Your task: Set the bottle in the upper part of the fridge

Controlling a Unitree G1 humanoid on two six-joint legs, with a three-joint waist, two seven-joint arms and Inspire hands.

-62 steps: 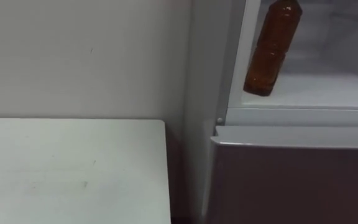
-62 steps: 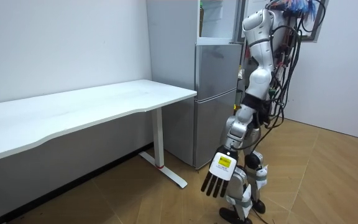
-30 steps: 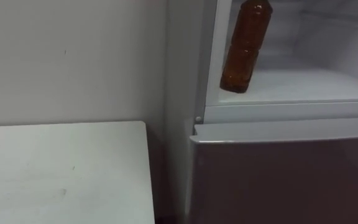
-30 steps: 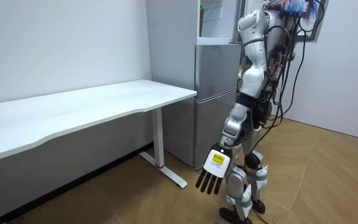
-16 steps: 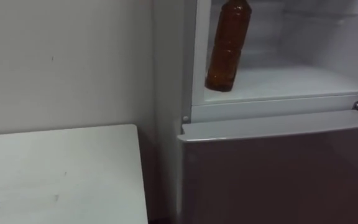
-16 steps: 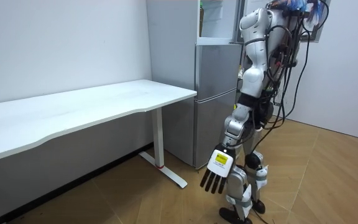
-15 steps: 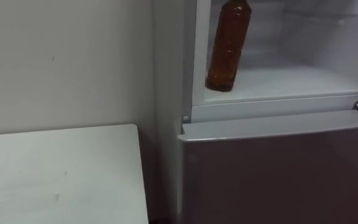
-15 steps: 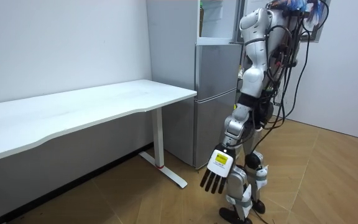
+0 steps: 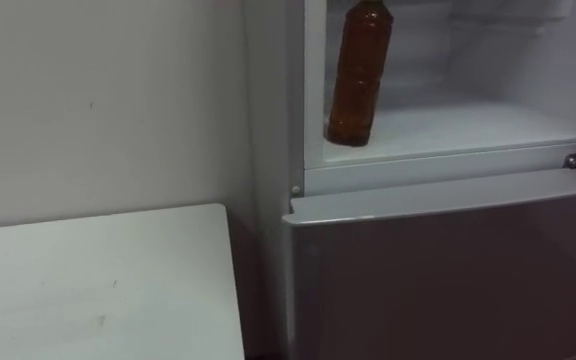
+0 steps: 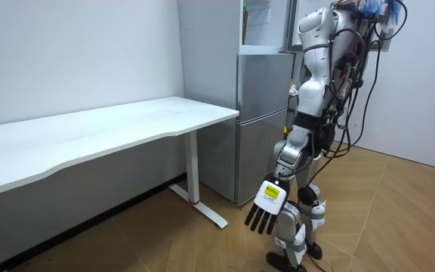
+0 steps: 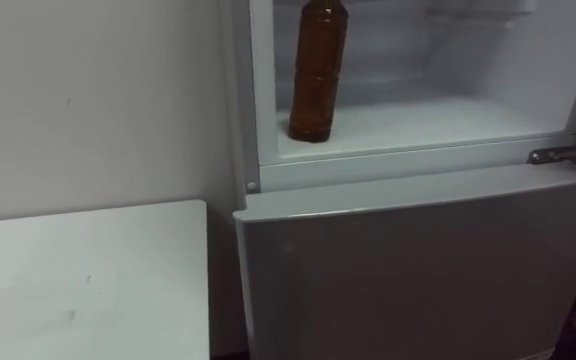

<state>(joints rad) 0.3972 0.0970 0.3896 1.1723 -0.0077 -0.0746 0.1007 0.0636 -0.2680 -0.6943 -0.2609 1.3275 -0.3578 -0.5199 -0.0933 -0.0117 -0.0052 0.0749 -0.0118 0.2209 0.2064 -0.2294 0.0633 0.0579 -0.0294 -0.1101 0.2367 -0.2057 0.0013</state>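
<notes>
**Item:** bottle, brown, apparently plastic. It stands upright at the left front of the shelf in the upper fridge.

**Handling:** likely full and fairly heavy, with stiff, smooth sides. Best taken round the waisted mid-body.

**Hands:** left hand hangs low, fingers slack.

**Obscured:** the cap is cut off, but the right hand does not grip it.

A bare, lab-like test room: a three-door fridge against plain white walls, a long white table beside it, wooden floor below.
</notes>
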